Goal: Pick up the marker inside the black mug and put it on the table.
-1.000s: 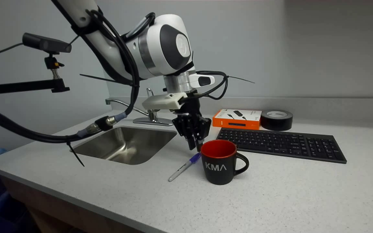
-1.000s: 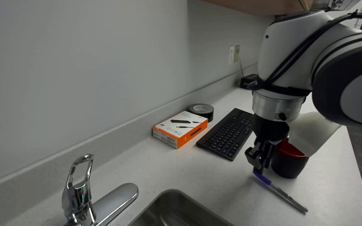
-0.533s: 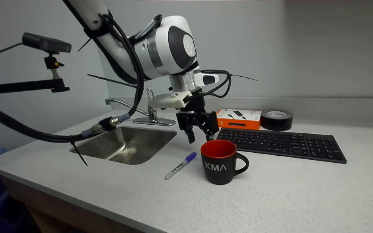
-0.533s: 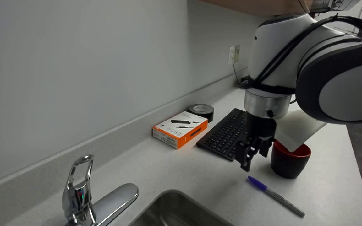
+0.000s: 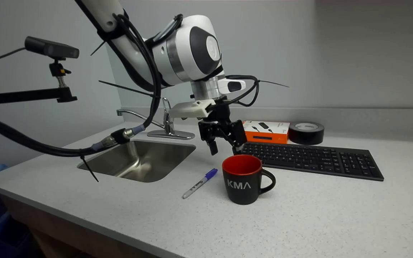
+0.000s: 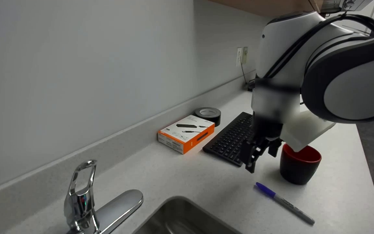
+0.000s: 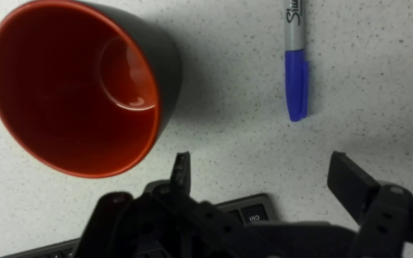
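Note:
The marker (image 5: 200, 184), grey with a blue cap, lies flat on the table beside the black mug (image 5: 242, 188). Upright and red inside, the mug looks empty in the wrist view, where the capped end of the marker (image 7: 296, 84) points toward the fingers. My gripper (image 7: 258, 156) is open, with only bare counter and a keyboard corner visible between its fingertips. In an exterior view the gripper (image 6: 261, 161) hangs above the counter, apart from both the marker (image 6: 284, 203) and the mug (image 6: 299, 170).
A black keyboard (image 5: 310, 161) lies behind the mug, close to the gripper. Farther back are an orange and white box (image 5: 264, 136) and a roll of black tape (image 5: 306, 134). A steel sink (image 5: 120, 168) with a tap (image 5: 169, 127) is set into the counter.
The gripper has opened and let go of the marker's capped end, then risen and shifted back from it. The marker has settled flat, slightly away from the mug, which has not moved.

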`<state>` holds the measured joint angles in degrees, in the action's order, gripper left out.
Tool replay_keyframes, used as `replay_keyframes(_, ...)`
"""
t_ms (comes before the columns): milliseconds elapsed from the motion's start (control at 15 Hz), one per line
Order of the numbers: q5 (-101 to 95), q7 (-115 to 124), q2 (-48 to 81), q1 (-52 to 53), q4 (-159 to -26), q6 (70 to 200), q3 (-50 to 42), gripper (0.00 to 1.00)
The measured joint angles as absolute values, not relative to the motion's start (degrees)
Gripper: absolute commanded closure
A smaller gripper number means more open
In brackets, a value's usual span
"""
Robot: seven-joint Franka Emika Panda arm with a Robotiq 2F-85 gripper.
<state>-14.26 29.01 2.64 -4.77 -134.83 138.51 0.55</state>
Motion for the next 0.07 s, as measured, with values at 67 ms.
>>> replay_keyframes(67,-14.3,29.1,2.7,-4.8,-134.8,138.5,0.6,0.00)
